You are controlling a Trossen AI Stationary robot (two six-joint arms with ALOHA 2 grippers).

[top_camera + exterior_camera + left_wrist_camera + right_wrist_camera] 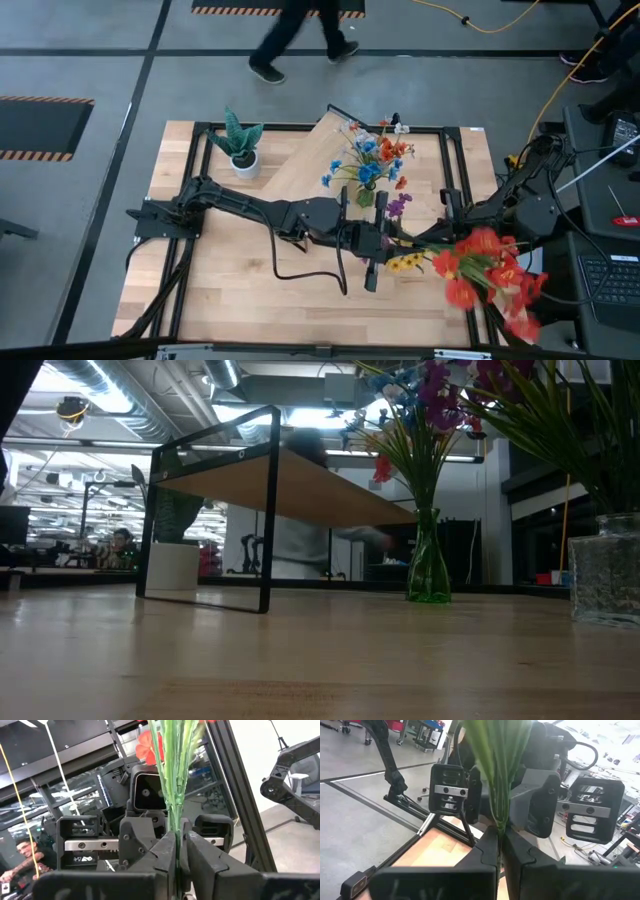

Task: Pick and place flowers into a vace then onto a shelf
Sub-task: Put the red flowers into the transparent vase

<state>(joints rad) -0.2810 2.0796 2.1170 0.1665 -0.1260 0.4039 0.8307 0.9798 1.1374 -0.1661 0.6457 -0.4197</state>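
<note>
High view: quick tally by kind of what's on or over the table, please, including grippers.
Green vase holding flowers: 1
Red flower sprig gripped at the stem by the right gripper, the left letting go: 1
Wooden shelf: 1
Potted spiky plant: 1
Grippers: 2, left gripper and right gripper
Clear glass vase holding flowers: 1
Total: 7

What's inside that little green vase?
The green vase holds a bunch of green stems topped with blue, white, orange and red flowers. How far down the stems reach is too dim to make out.
</note>
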